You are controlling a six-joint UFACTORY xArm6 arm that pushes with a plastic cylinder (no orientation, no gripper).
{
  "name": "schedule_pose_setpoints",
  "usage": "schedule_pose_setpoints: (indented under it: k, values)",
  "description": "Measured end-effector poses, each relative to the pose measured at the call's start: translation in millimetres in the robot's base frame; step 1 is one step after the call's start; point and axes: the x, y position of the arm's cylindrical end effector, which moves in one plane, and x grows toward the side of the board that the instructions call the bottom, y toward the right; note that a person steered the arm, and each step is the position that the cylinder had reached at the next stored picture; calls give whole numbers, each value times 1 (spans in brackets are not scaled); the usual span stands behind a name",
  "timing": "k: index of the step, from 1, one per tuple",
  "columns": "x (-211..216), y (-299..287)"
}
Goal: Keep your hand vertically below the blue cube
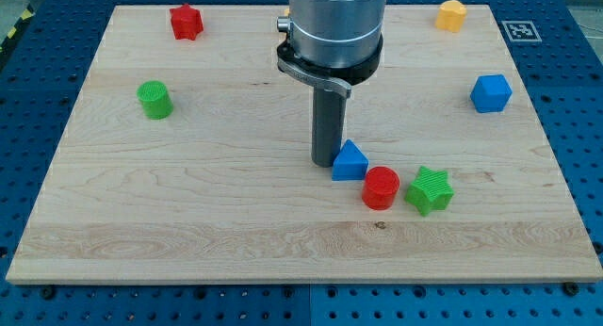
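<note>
The blue cube [491, 93] sits near the board's right edge, in the upper half of the view. My tip [327, 162] rests on the board near the middle, far to the left of the cube and lower in the view. The tip touches or nearly touches the left side of a blue triangular block [350, 163]. The arm's grey body [335, 29] comes down from the view's top centre.
A red cylinder [381, 187] and a green star [430, 189] lie just right of the blue triangle. A red star [187, 23] is top left, a green cylinder [154, 100] at left, a yellow block [451, 15] top right. The wooden board [188, 222] sits on a blue perforated table.
</note>
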Motion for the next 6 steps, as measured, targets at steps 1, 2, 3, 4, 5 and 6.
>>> schedule_pose_setpoints:
  k: [1,2,3,4,5,6]
  values:
    - [-35,-6]
    - [-44,11]
    - [-44,61]
    - [-44,93]
    - [-44,116]
    - [-44,174]
